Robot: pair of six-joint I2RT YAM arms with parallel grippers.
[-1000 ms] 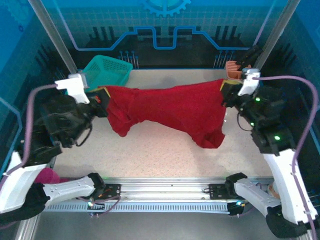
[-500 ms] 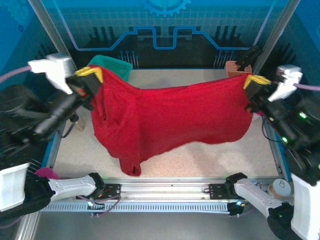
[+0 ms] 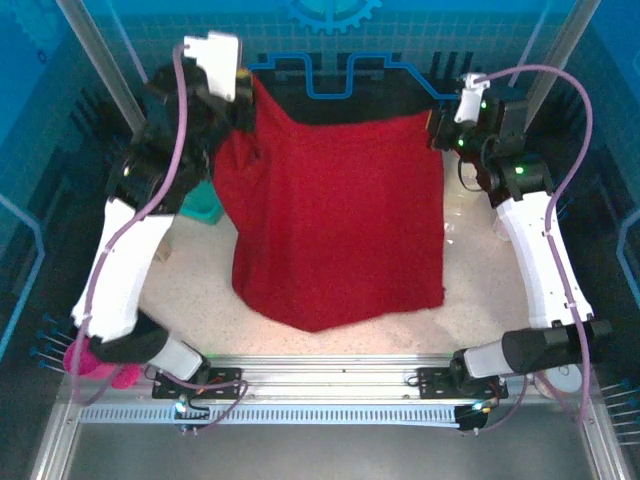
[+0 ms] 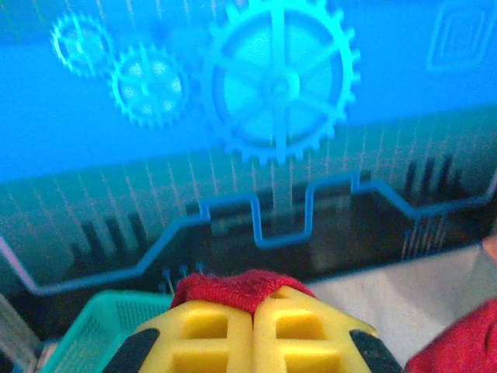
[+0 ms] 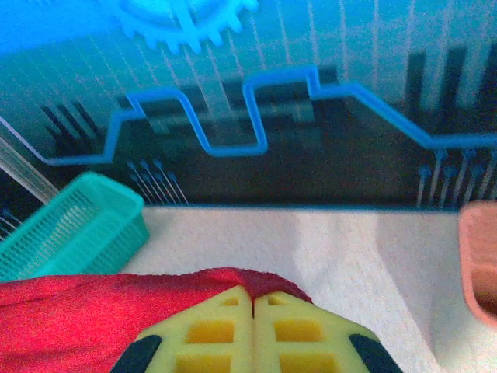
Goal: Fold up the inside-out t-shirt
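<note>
The inside-out t-shirt (image 3: 335, 220) is a dark red cloth hanging as a broad sheet between both arms, high over the table's far half. Its lower edge reaches the table near the front rail. My left gripper (image 3: 245, 98) is shut on the top left corner, and my right gripper (image 3: 440, 128) is shut on the top right corner. In the left wrist view the yellow jaws of the left gripper (image 4: 254, 299) pinch a red fold of the t-shirt (image 4: 233, 286). In the right wrist view the right gripper (image 5: 252, 294) pinches the t-shirt (image 5: 93, 318), which trails off to the left.
A teal basket (image 3: 205, 205) stands at the back left, partly behind the left arm, and shows as the basket (image 5: 70, 229) in the right wrist view. An orange-pink container (image 5: 477, 264) sits at the far right. A pink object (image 3: 95, 360) lies by the left arm's base.
Both arms have swung the t-shirt towards the back of the table, and the left gripper has risen. It was stretched wide between the grippers; now it hangs down as a tall sheet.
</note>
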